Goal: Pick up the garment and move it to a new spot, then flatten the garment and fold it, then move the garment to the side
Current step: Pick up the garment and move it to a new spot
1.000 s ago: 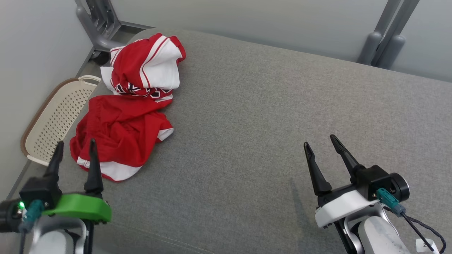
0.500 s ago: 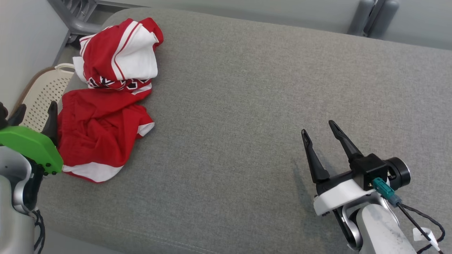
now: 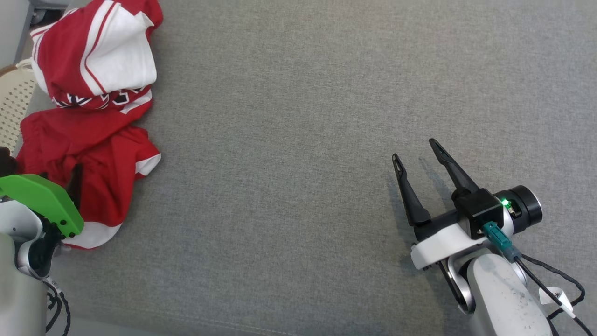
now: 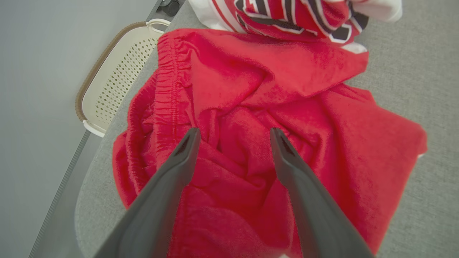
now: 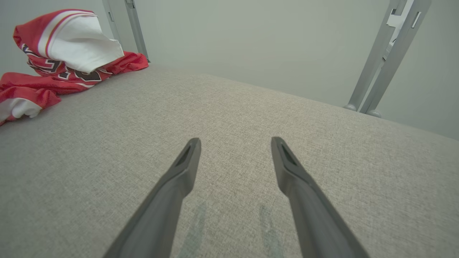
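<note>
The garment (image 3: 88, 158), crumpled red shorts with white hems, lies on the grey cushion (image 3: 298, 140), touching the red-and-white jersey (image 3: 93, 56). From the head, my left jaws hang over the garment on the side away from the jersey, mostly hidden under a green cover (image 3: 42, 196). My right jaws stand wide and empty, well apart from the jersey. At my left wrist, both fingers (image 4: 179, 168) spread wide above the red folds, gripping nothing, with the jersey beyond them and a cream basket (image 4: 114, 79) off the cushion's edge. At my right wrist, spread fingers (image 5: 179, 179) point over bare cushion, the jersey far off.
</note>
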You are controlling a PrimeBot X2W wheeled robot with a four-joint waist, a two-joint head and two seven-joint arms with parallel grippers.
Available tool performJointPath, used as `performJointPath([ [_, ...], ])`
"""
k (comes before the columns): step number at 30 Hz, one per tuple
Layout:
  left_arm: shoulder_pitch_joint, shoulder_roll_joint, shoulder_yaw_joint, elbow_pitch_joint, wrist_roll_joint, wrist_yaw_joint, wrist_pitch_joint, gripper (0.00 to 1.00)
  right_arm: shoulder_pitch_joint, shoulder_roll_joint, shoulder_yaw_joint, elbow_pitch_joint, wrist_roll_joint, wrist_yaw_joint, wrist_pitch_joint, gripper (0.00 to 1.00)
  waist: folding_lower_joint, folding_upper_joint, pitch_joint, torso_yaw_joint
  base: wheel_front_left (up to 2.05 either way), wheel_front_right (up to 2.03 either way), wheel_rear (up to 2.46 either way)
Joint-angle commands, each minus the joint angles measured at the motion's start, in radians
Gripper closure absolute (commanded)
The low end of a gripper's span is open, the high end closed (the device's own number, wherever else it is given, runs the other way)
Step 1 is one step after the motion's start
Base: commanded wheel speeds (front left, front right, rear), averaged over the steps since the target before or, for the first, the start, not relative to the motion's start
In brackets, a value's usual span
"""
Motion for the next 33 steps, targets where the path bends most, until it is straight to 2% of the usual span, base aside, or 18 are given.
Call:
performJointPath([
  [1, -0.02, 0.005, -0.003, 0.018, -0.015, -0.006, -0.005, 0.0, -0.008, -0.003, -0.004, -0.007, -0.012, 0.0, -0.003, 0.0, -0.0001, 0.0, 0.038, -0.031, 0.0, 0.0, 0.0],
  [12, -0.071, 0.028, -0.032, 0.149, -0.046, -0.005, -0.029, 0.01, -0.016, -0.009, -0.005, -0.031, -0.03, 0.0, -0.003, 0.0, -0.0001, 0.0, 0.078, -0.044, 0.0, 0.0, 0.0],
  [13, -0.075, 0.028, -0.038, 0.158, -0.049, -0.005, -0.034, 0.43, -0.016, -0.01, -0.004, -0.031, -0.032, 0.0, -0.003, 0.0, -0.0001, 0.0, 0.079, -0.044, 0.0, 0.0, 0.0],
  [14, -0.079, 0.029, -0.044, 0.166, -0.051, -0.005, -0.038, 0.63, -0.017, -0.011, -0.003, -0.031, -0.033, 0.0, -0.003, 0.0, -0.0001, 0.0, 0.079, -0.045, 0.0, 0.0, 0.0],
  [15, -0.082, 0.031, -0.05, 0.172, -0.054, -0.005, -0.043, 0.77, -0.017, -0.011, -0.003, -0.031, -0.033, 0.0, -0.003, 0.0, -0.0001, 0.0, 0.078, -0.045, 0.0, 0.0, 0.0],
  [16, -0.085, 0.033, -0.055, 0.18, -0.058, -0.005, -0.046, 1.0, -0.017, -0.01, -0.002, -0.03, -0.033, 0.0, -0.003, 0.0, -0.0001, 0.0, 0.077, -0.045, 0.0, 0.0, 0.0],
  [28, -0.116, 0.09, -0.113, 0.211, -0.1, -0.006, -0.111, 1.0, -0.016, -0.006, -0.002, -0.01, -0.014, 0.0, -0.003, 0.0, -0.0001, 0.0, 0.03, -0.043, 0.0, 0.0, 0.0],
  [33, -0.133, 0.147, -0.141, 0.183, -0.106, -0.005, -0.138, 1.0, -0.008, -0.004, 0.0, -0.001, -0.001, 0.0, -0.003, 0.0, -0.0001, 0.0, -0.012, -0.043, 0.0, 0.0, 0.0],
])
